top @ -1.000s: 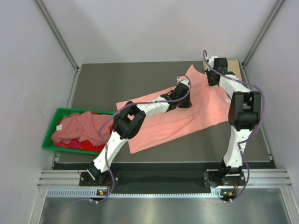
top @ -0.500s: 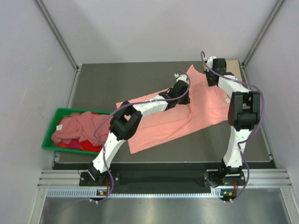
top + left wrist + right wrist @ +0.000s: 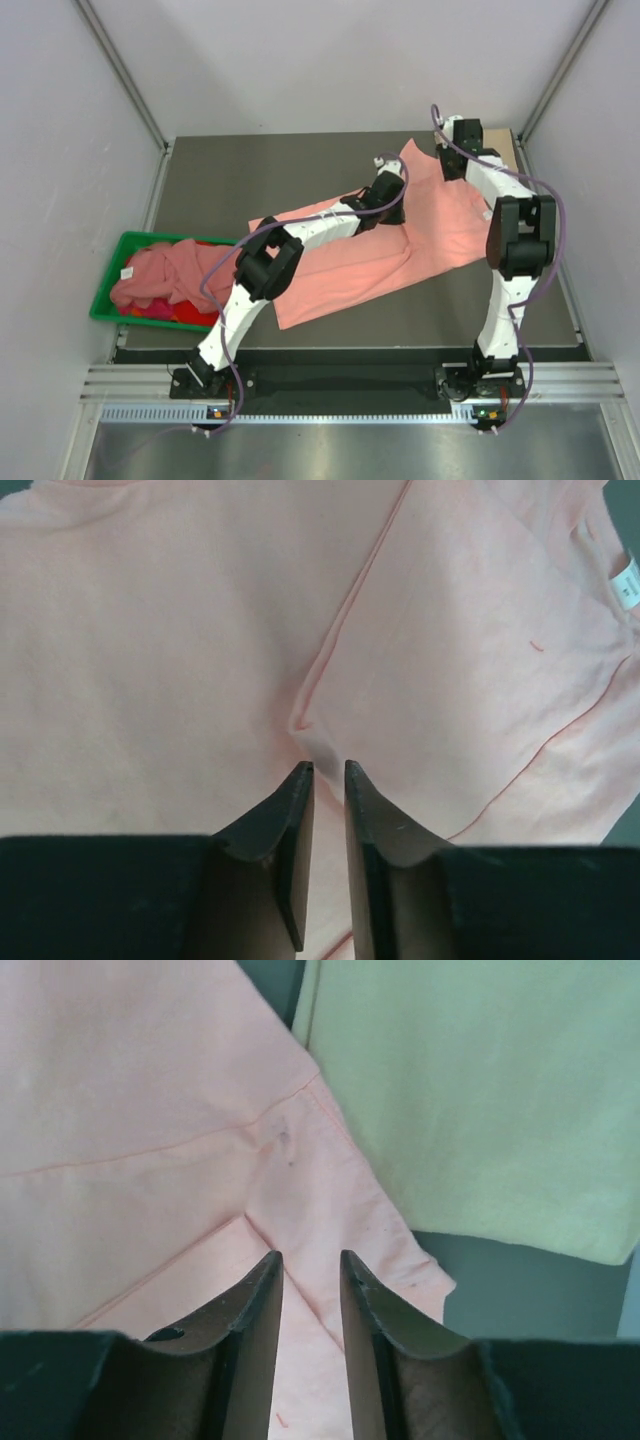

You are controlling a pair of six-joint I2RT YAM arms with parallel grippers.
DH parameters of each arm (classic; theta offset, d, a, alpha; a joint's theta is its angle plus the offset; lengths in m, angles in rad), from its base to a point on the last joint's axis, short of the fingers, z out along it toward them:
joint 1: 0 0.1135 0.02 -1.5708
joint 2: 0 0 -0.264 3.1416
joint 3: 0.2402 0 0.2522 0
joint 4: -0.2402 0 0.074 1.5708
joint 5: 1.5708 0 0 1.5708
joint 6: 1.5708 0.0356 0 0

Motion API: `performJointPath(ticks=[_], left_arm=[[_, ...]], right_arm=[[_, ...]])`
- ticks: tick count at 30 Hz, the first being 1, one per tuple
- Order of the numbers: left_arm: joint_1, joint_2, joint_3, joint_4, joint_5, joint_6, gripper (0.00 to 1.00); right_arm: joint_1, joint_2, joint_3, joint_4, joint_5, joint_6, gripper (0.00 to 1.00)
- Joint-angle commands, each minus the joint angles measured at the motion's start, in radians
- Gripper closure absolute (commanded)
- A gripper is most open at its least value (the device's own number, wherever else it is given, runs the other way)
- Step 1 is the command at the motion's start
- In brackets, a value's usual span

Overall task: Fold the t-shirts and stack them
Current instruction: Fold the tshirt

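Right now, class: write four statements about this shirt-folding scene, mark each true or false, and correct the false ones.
1. The salmon shirt lies spread across the table. True.
2. The bin is empty. False: it holds pink and red cloth.
3. The left gripper is clamped on a fold of the shirt. False: its jaws stand slightly apart just above the cloth, with nothing between them.
4. A beige shirt lies beside the salmon shirt near the right gripper. True.
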Motion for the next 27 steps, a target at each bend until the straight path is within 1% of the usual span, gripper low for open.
performJointPath(ticks=[1,2,3,5,6,8,9,10,11,12,14,15,16,19,22,24,27], left_arm=[[-0.002,-0.084,0.032,-0.072,-0.026,0.025,0.73],[-0.001,-0.102,0.024,-0.101,-0.026,0.031,0.7],[-0.002,-0.121,0.01,-0.118,-0.026,0.036,0.69],[-0.001,-0.186,-0.011,-0.156,-0.017,0.053,0.68],[-0.002,-0.216,-0.043,-0.19,-0.015,0.057,0.68],[-0.001,-0.301,-0.092,-0.224,-0.001,0.069,0.68],[-0.001,-0.337,-0.158,-0.245,0.005,0.074,0.69],[-0.001,-0.404,-0.192,-0.256,0.01,0.082,0.68],[-0.001,-0.438,-0.229,-0.267,0.017,0.083,0.69],[-0.002,-0.505,-0.306,-0.285,0.026,0.088,0.68],[-0.001,-0.565,-0.379,-0.322,0.031,0.083,0.68],[-0.001,-0.593,-0.439,-0.342,0.027,0.079,0.68],[0.001,-0.643,-0.465,-0.392,0.02,0.068,0.68],[0.002,-0.731,-0.551,-0.463,-0.006,0.031,0.68],[0.01,-0.806,-0.634,-0.474,-0.03,-0.01,0.68],[0.027,-0.843,-0.704,-0.463,-0.03,-0.045,0.68],[0.038,-0.857,-0.781,-0.445,-0.02,-0.073,0.69]], right_arm=[[0.007,-0.046,0.121,-0.126,0.089,0.151,0.69],[0.002,-0.06,0.126,-0.2,0.095,0.194,0.67],[-0.003,-0.092,0.126,-0.239,0.101,0.302,0.64],[-0.022,-0.122,0.104,-0.319,0.133,0.416,0.62],[-0.038,-0.159,0.084,-0.38,0.149,0.524,0.61],[-0.05,-0.231,-0.017,-0.419,0.185,0.605,0.6],[-0.049,-0.257,-0.057,-0.422,0.192,0.669,0.6],[-0.097,-0.282,-0.13,-0.42,0.192,0.703,0.6],[-0.111,-0.326,-0.164,-0.414,0.187,0.729,0.6],[-0.13,-0.342,-0.217,-0.414,0.184,0.763,0.6],[-0.151,-0.372,-0.253,-0.434,0.199,0.814,0.6],[-0.162,-0.383,-0.272,-0.43,0.196,0.826,0.61],[-0.176,-0.396,-0.32,-0.421,0.195,0.835,0.61],[-0.203,-0.437,-0.411,-0.359,0.201,0.849,0.62],[-0.251,-0.449,-0.473,-0.29,0.192,0.828,0.64],[-0.282,-0.426,-0.479,-0.266,0.19,0.799,0.66],[-0.309,-0.393,-0.477,-0.247,0.205,0.763,0.68]])
